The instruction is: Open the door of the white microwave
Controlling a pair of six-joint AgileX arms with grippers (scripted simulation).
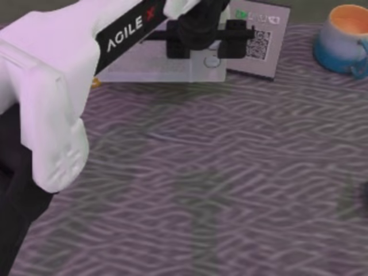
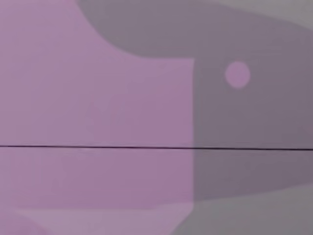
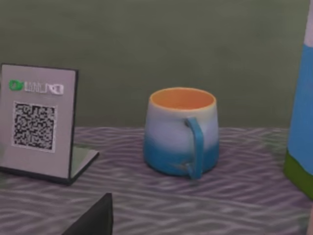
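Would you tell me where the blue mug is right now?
The blue mug stands at the table's far right in the top view, just right of the QR-code placard.

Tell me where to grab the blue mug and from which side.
Probably the handle. The mug stands upright on the table, and the handle juts out as a vertical strap on the side facing the right wrist camera. Come in level from that side, with one pincer finger on each flank of the strap.

Microwave [image 1: 172, 66] sits at the tabletop's [image 1: 218, 184] far edge, left of centre. Left hand [image 1: 198, 40] is over its right end. QR placard [image 1: 259, 43] stands just right of the microwave; mug [image 1: 345, 37] is further right, apart from it.
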